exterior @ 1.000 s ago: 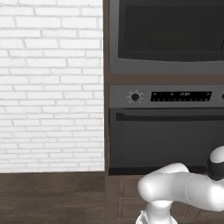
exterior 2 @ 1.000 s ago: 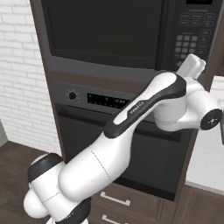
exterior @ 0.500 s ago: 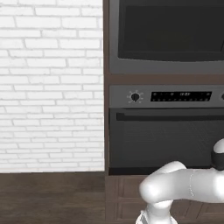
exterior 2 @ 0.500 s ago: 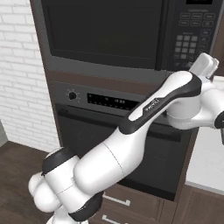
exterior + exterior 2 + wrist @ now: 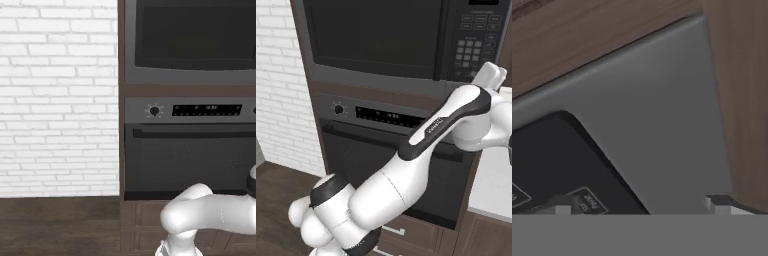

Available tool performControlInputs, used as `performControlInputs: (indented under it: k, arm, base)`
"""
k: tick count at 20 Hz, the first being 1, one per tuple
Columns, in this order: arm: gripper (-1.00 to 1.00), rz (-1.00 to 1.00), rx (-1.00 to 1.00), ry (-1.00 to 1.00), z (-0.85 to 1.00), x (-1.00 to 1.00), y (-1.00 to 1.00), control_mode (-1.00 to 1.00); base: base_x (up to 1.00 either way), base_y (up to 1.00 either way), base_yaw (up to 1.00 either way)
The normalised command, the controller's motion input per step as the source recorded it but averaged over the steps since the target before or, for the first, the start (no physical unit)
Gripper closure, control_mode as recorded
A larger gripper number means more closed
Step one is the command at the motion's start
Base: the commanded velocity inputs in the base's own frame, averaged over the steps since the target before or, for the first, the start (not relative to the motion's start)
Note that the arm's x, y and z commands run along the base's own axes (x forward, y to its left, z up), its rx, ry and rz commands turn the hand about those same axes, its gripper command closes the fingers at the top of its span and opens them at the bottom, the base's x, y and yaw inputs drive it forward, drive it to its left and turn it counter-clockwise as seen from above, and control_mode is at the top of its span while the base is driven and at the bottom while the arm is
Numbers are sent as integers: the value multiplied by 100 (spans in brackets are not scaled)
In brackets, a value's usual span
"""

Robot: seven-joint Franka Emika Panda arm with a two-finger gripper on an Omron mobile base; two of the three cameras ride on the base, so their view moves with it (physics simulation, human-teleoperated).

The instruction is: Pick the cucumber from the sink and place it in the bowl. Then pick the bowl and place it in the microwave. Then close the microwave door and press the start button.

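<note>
Arm: the white arm (image 5: pixel 406 170) rises from the lower left of the right base view and reaches up to the right, its wrist level with the bottom of the microwave's keypad; in the left base view its elbow (image 5: pixel 200 215) shows low at the right.
Tool: the tool (image 5: pixel 642 205) shows in the hand view by two finger tips set far apart at the bottom; the tips (image 5: pixel 719 204) stand wide open with nothing between them.
Tool's surroundings: just ahead of the tips lies a grey frame corner (image 5: pixel 662 125) beside a black panel with small printed button labels (image 5: pixel 587 200); brown wood (image 5: pixel 737 75) borders the grey along the top and right.
Counter: a pale counter (image 5: pixel 496 185) shows at the right edge of the right base view, behind the arm.
Lower oven: the lower oven (image 5: pixel 190 160) sits under the microwave, with a round knob (image 5: pixel 154 111), a dark display strip (image 5: pixel 207 109) and a bar handle (image 5: pixel 190 132).
Microwave: the microwave (image 5: pixel 381 45) is built in above the oven.
Microwave door: the microwave door (image 5: pixel 195 40) lies flush with the front, its black glass window dark.
Keypad: the keypad (image 5: pixel 476 45) sits to the right of the door in the right base view.
Wall: a white brick wall (image 5: pixel 60 95) stands left of the cabinet, above a dark wood floor (image 5: pixel 55 225).
</note>
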Motion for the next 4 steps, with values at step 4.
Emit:
performControlInputs:
  k: [4]
  arm:
    - [-100,0,0,0,-55,-6,60,-100]
  base:
    - [0,0,0]
